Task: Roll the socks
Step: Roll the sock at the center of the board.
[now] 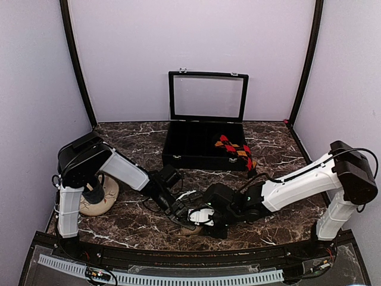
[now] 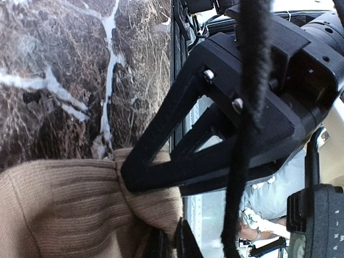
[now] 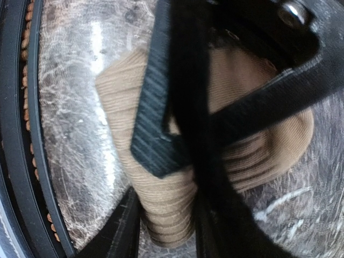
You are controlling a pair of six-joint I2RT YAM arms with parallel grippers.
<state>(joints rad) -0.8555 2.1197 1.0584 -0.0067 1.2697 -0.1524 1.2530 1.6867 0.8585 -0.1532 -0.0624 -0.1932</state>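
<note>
At the front of the marble table (image 1: 137, 134), the left gripper (image 2: 171, 243) pinches a bunched tan ribbed sock (image 2: 64, 215); the right gripper (image 3: 167, 236) straddles its end, grip uncertain. A red-and-black argyle sock (image 1: 235, 149) drapes over the black case (image 1: 178, 158). Rolling seems underway: next, the fabric needs turning over itself.

The top camera looks down from high on the near side of the tan sock (image 2: 64, 215), far enough to take in the whole marble table (image 1: 134, 229). The left wrist camera sits very close at the sock's left, the right wrist camera equally close at its right; all three views share that sock
</note>
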